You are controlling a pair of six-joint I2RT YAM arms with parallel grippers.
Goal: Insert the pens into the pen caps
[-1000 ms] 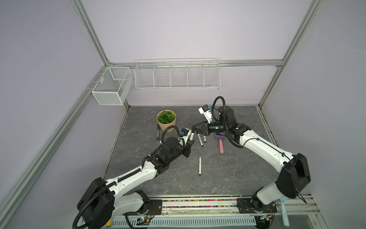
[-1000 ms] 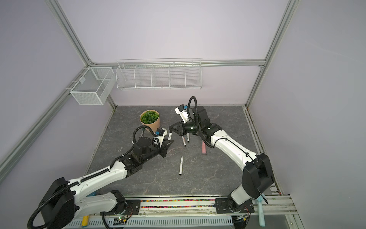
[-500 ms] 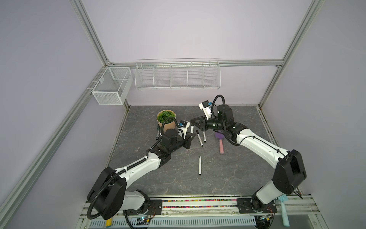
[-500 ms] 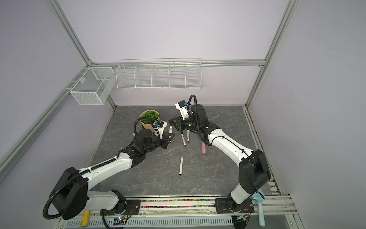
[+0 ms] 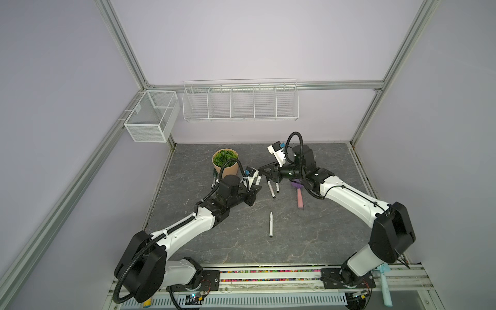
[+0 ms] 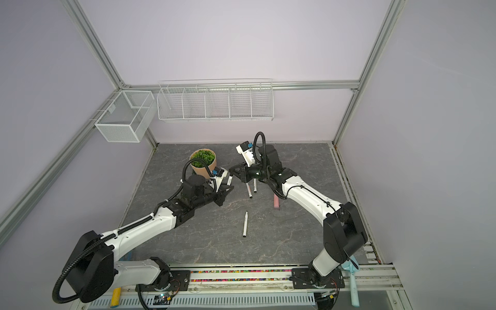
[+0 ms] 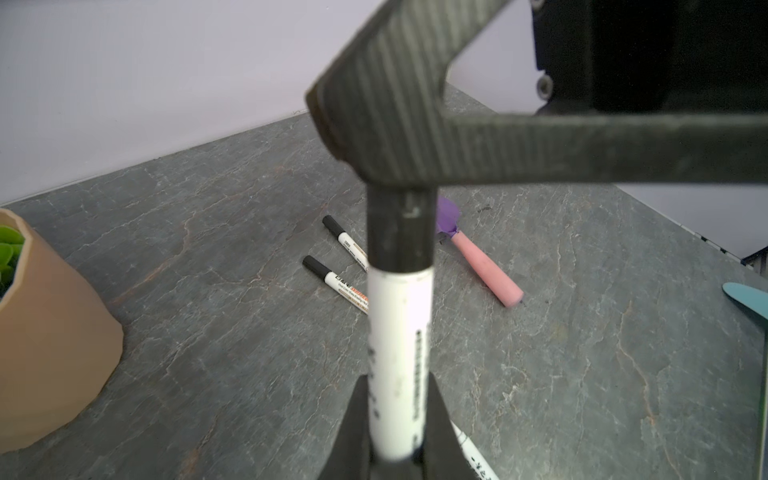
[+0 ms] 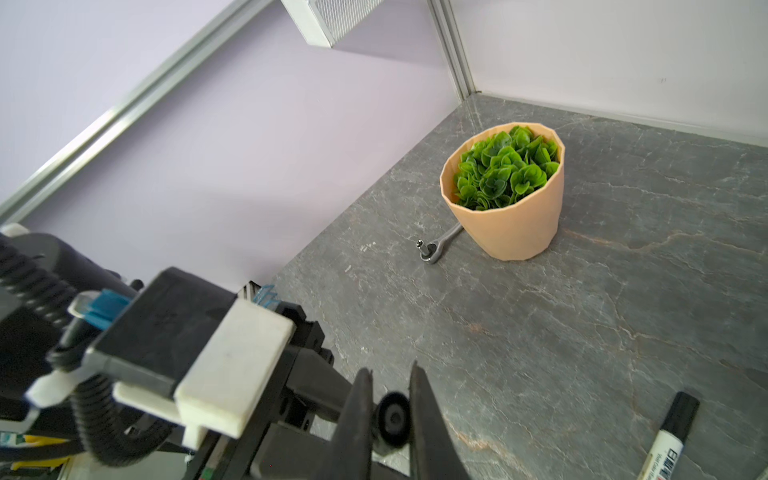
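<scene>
Left gripper (image 7: 397, 407) clenched on slim white marker pen (image 7: 399, 332); right gripper (image 8: 390, 380) clenched on short black cylindrical cap (image 8: 392, 417), seated over pen's end, raised just right of tan faceted plant pot (image 5: 225, 167). Loose white pen (image 5: 271, 224) lies front-right of pot, well apart.

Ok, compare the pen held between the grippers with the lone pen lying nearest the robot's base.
The held pen is off the table, clamped in the left gripper; the lone pen lies flat on it, untouched. The held pen carries a black cap at its far end, pinched by the right gripper; the lone pen's narrow tip is bare. Both have slim white barrels.
</scene>
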